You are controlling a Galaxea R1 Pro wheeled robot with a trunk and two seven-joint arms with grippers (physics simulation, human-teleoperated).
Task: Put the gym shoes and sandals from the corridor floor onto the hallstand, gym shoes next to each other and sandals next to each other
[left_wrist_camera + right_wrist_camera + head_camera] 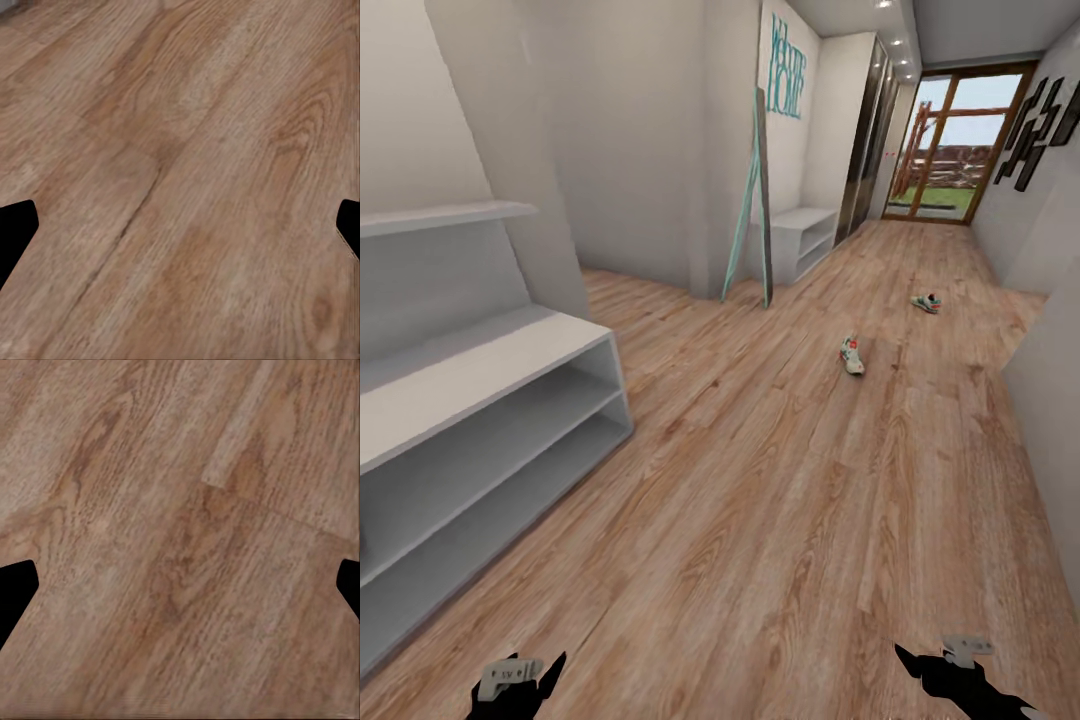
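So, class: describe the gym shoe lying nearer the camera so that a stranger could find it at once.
Start at the wood-plank corridor floor running towards the glass door. Partway along lies the nearer gym shoe, cream-white with teal and red-orange touches. The other gym shoe lies farther along, towards the door.

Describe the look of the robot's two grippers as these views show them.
In the head view, the left gripper and the right gripper are black with pointed finger tips, and each carries a light-grey block with small dark markings. In the wrist views the fingers show as flat black wedges at the frame edges. No cables are visible.
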